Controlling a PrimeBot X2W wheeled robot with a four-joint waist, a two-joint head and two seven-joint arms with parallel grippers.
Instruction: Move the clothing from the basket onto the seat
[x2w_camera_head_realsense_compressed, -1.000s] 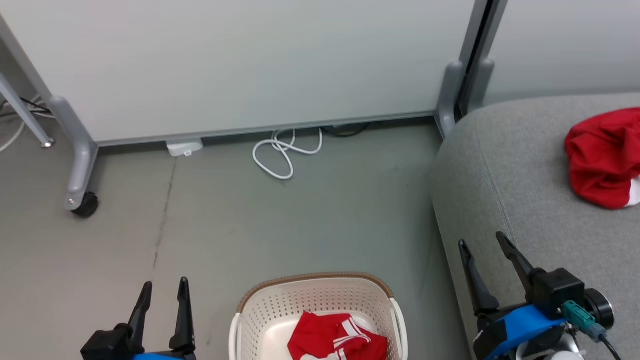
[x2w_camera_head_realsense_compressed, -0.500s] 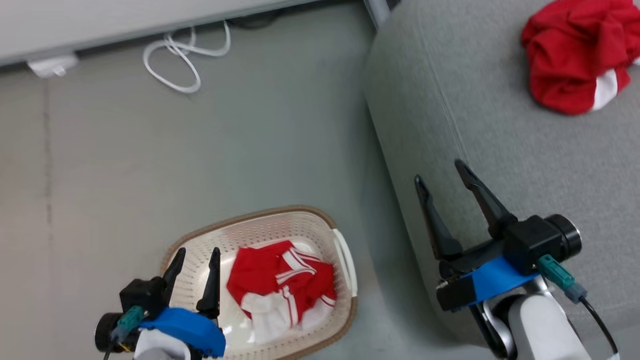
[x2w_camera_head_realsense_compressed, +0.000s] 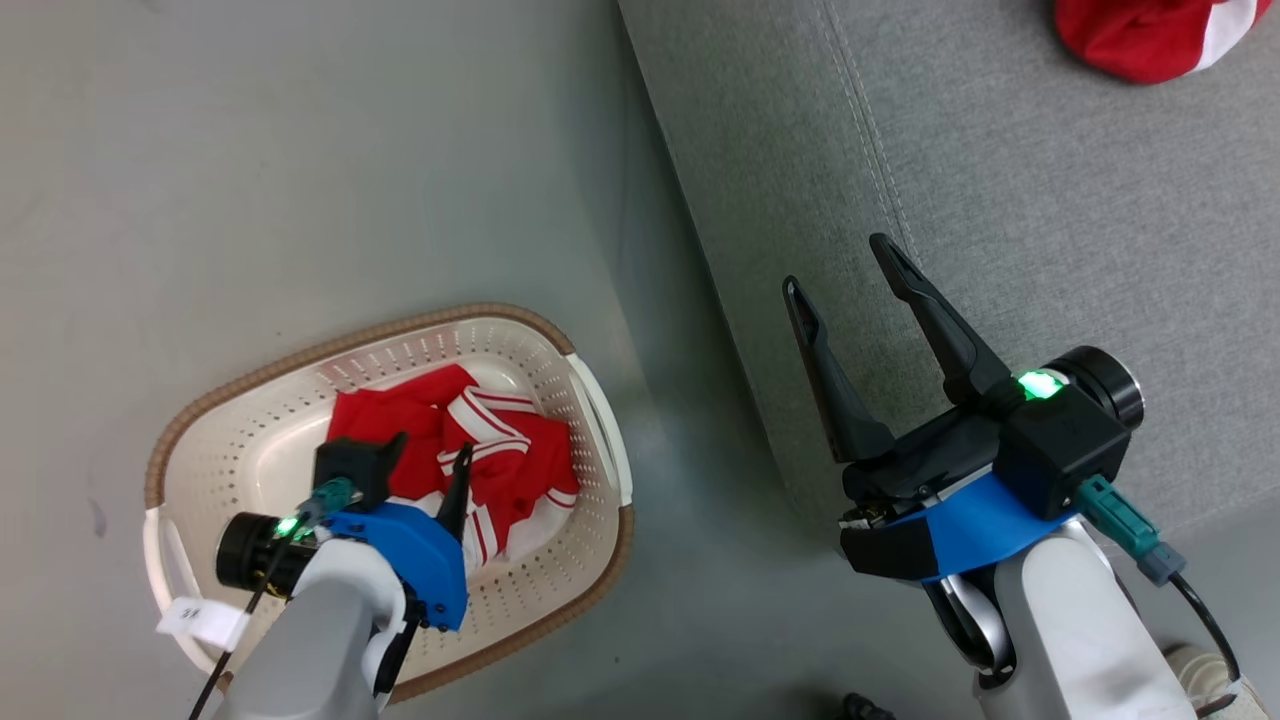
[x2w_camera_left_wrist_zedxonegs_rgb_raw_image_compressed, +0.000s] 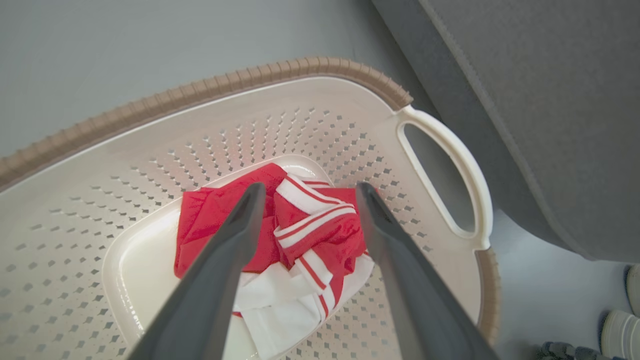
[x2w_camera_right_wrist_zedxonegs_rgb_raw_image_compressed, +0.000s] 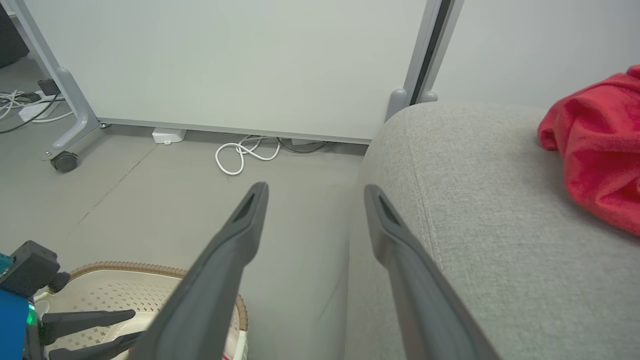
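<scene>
Left hand (x2w_camera_left_wrist_zedxonegs_rgb_raw_image_compressed: 310, 187) hovers over basket (x2w_camera_left_wrist_zedxonegs_rgb_raw_image_compressed: 300, 65) holding red clothing (x2w_camera_left_wrist_zedxonegs_rgb_raw_image_compressed: 205, 220)

White cable (x2w_camera_right_wrist_zedxonegs_rgb_raw_image_compressed: 240, 151) coiled on grey floor (x2w_camera_right_wrist_zedxonegs_rgb_raw_image_compressed: 150, 200) below partition (x2w_camera_right_wrist_zedxonegs_rgb_raw_image_compressed: 225, 60)

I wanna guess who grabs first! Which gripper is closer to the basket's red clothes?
Left. The left gripper hangs just above the red clothes; the right gripper is over the sofa edge.

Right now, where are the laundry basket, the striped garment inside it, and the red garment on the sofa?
laundry basket (x2w_camera_left_wrist_zedxonegs_rgb_raw_image_compressed: 300, 64), left wrist view, brown woven-look rim.
striped garment (x2w_camera_left_wrist_zedxonegs_rgb_raw_image_compressed: 310, 225), left wrist view, white-striped fold.
red garment (x2w_camera_right_wrist_zedxonegs_rgb_raw_image_compressed: 595, 145) on the sofa (x2w_camera_right_wrist_zedxonegs_rgb_raw_image_compressed: 475, 225), right wrist view, middle of the crumpled fabric.
</scene>
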